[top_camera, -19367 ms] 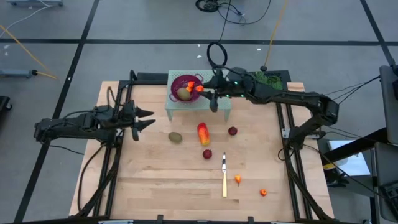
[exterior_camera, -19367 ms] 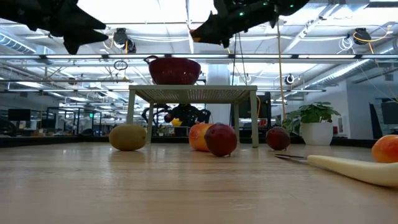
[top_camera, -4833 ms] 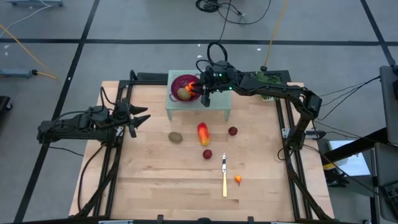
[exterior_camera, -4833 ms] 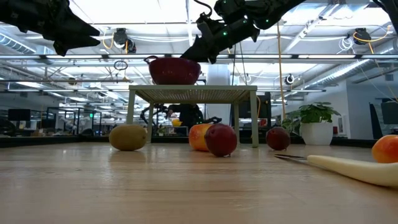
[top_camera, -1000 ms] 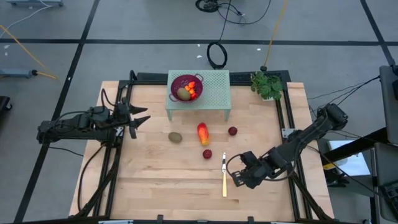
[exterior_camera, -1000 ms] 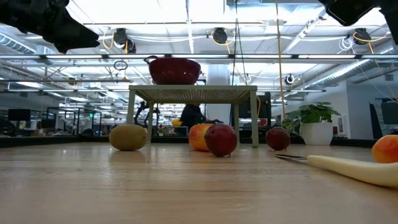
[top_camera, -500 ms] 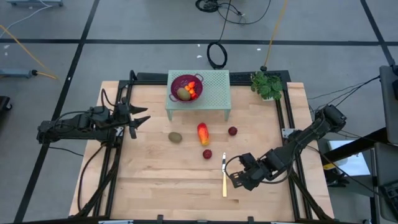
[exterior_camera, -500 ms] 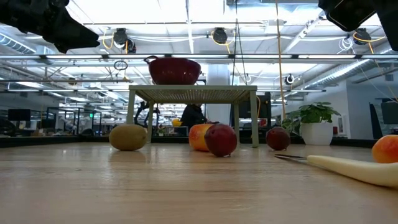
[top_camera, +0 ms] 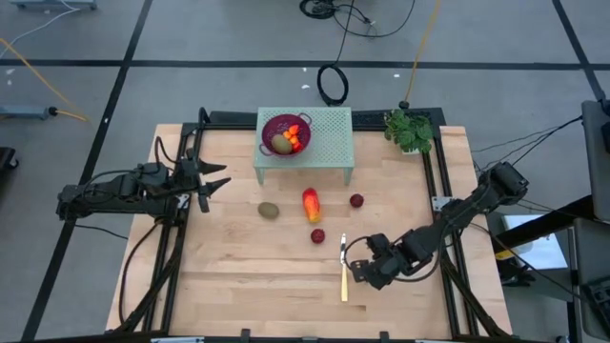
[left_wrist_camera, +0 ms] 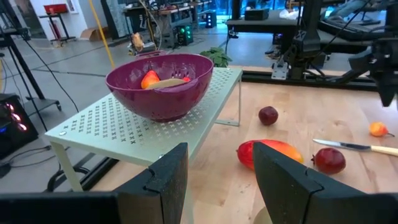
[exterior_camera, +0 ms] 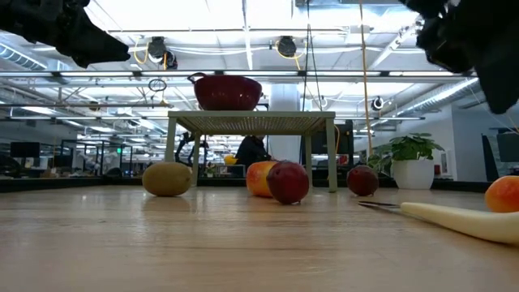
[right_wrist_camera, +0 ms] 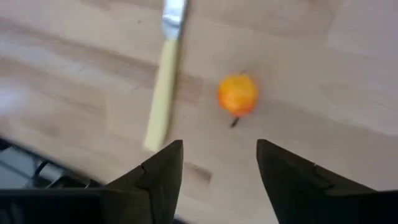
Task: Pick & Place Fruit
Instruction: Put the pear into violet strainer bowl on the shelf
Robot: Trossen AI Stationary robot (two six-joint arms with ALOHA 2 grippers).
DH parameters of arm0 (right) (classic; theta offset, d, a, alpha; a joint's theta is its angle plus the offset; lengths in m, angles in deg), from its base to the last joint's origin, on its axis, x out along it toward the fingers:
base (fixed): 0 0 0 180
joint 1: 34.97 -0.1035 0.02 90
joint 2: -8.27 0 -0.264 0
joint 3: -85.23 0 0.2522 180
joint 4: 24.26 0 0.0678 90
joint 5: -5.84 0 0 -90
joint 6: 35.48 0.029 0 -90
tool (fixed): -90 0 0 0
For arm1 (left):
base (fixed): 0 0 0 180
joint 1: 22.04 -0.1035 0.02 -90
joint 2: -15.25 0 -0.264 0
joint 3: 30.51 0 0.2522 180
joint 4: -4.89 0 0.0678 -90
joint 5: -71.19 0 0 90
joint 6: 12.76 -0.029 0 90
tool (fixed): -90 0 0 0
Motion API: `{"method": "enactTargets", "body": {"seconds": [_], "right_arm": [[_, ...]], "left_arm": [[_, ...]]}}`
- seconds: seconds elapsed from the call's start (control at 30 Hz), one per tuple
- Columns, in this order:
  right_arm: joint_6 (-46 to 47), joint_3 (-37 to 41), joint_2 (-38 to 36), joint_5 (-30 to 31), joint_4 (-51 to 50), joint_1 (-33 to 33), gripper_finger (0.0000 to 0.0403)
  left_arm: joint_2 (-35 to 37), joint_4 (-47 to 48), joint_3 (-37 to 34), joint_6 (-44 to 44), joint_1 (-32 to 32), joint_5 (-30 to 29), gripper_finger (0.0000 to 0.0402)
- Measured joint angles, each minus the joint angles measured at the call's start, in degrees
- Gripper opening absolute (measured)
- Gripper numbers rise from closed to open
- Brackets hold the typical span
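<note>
in the high view the dark right arm reaches from the right edge down toward the lower middle of the frame, its right gripper (top_camera: 359,272) low over the wooden table (top_camera: 238,286), just right of the yellow-handled knife (top_camera: 344,270). the small orange fruit piece it hangs over is hidden beneath it here. the left arm lies along the left side, its left gripper (top_camera: 215,180) pointing right above the table, well apart from the fruit. the purple perforated colander bowl (top_camera: 274,125) sits on the pale green perforated metal stand (top_camera: 329,133) at upper centre and holds one brown-green oval (top_camera: 281,143) and some orange pieces (top_camera: 296,138) — their number is hard to count. on the table lie one brown-green oval fruit (top_camera: 270,210), one red-orange oblong fruit (top_camera: 312,204) and two dark red balls (top_camera: 356,200) (top_camera: 317,235).

in the low view the bowl stands on the stand at upper centre; below it, left to right, are the oval, the oblong with a red ball in front, the second red ball, the knife and the orange piece (exterior_camera: 503,194) at the right edge.

in the left wrist view the left gripper's two dark fingers (left_wrist_camera: 168,177) stand apart with nothing between them, the bowl and stand beyond.

in the right wrist view the right gripper's fingers (right_wrist_camera: 159,171) are apart and empty — the orange piece lies on the table beyond them, right of the knife.
</note>
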Motion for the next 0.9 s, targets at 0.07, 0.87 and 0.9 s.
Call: {"method": "enactTargets", "body": {"seconds": [0.07, 0.87, 0.9], "right_arm": [[0.41, 1.9, -0.04, -0.06, 4.43, 0.08, 0.02], [2.04, 9.27, 0.3, -1.19, 11.2, 2.69, 0.0175], [1.56, 9.27, 0.61, -1.84, 11.2, 3.03, 0.0175]], "left_arm": [[0.02, -0.02, 0.02, -0.11, -0.02, 0.0, 0.0182], [0.0, 0.0, 0.0, -0.48, -0.02, 0.0, 0.0182], [0.0, 0.0, 0.0, -0.53, -0.02, 0.0, 0.0182]]}}
